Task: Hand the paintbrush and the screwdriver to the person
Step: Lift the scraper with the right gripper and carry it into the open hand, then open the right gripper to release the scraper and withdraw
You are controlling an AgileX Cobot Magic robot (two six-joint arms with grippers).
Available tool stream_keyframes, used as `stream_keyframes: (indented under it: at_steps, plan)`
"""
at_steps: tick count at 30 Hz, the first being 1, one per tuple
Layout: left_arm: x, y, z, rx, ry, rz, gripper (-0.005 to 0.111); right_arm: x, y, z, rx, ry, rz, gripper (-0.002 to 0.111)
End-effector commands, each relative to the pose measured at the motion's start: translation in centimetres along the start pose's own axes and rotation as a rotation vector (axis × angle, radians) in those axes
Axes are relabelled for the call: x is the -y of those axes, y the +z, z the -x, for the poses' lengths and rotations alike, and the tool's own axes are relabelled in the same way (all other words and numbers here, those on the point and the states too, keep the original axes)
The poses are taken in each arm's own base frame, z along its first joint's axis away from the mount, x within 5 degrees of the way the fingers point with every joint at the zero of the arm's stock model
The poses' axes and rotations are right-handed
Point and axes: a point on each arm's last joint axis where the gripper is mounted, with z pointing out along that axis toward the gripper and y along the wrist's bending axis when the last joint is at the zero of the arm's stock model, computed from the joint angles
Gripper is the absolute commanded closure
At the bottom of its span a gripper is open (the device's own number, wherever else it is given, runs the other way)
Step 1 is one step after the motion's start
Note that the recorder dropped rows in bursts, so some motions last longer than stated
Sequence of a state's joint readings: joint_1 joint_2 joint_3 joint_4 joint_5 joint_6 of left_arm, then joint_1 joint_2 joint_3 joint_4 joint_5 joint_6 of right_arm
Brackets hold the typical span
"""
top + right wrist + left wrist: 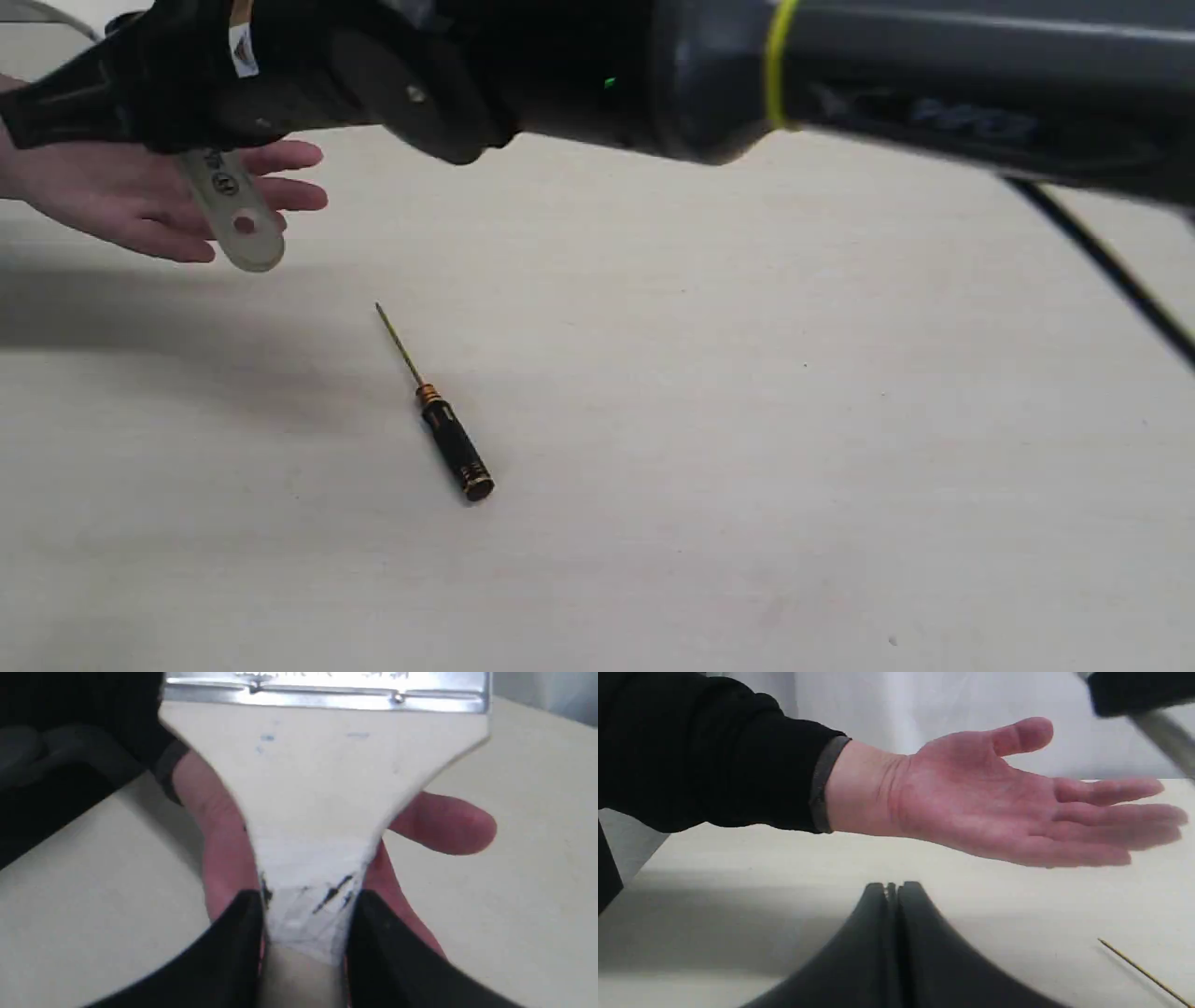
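Note:
The paintbrush [233, 210] hangs with its wooden handle over the person's [131, 196] open, palm-up hand at the far left. My right gripper [306, 905] is shut on the narrow part of the handle, having reached across from the right. In the right wrist view the brush's wide wooden shoulder [327, 779] and silver ferrule cover most of the palm [444, 821]; the bristles are out of view. The screwdriver [448, 429] lies on the table, thin gold shaft pointing toward the hand. My left gripper [892, 887] is shut and empty, low before the hand [994, 807]; the screwdriver's tip [1143, 973] shows beside it.
My right arm [840, 84] spans the whole top of the exterior view. A black cable [1102, 261] runs down at the right edge. The pale table [747, 420] stretches around the screwdriver. The person's black sleeve [714, 756] is behind the wrist.

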State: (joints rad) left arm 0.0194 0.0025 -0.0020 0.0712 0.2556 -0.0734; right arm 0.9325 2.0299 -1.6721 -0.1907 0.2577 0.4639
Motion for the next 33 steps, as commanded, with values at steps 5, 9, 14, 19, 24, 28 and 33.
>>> stream_keyframes:
  at_steps: [5,9,14,19,24,28,33]
  plan:
    - [0.1,0.0,0.0,0.004,-0.005,-0.009,0.107,0.8,4.8,-3.4,-0.113,-0.036,-0.042,0.074]
    - [0.1,0.0,0.0,0.006,-0.005,-0.01,0.107,1.1,5.0,-4.1,-0.162,-0.035,-0.064,0.058]
    - [0.1,0.0,0.0,0.006,-0.005,-0.01,0.107,0.8,2.4,-2.0,-0.173,-0.029,-0.084,0.058]
    - [0.1,0.0,0.0,0.006,-0.005,-0.01,0.107,0.3,-3.1,1.5,-0.178,-0.017,-0.115,0.058]
    - [0.1,0.0,0.0,0.006,-0.005,-0.01,0.107,0.1,-9.6,4.3,-0.204,0.0,-0.155,0.058]
    - [0.1,0.0,0.0,0.006,-0.005,-0.01,0.107,0.3,-13.2,4.8,-0.278,0.002,-0.201,0.058]
    - [0.1,0.0,0.0,0.008,-0.005,-0.01,0.107,1.0,-15.3,3.6,-0.464,-0.002,-0.285,0.058]
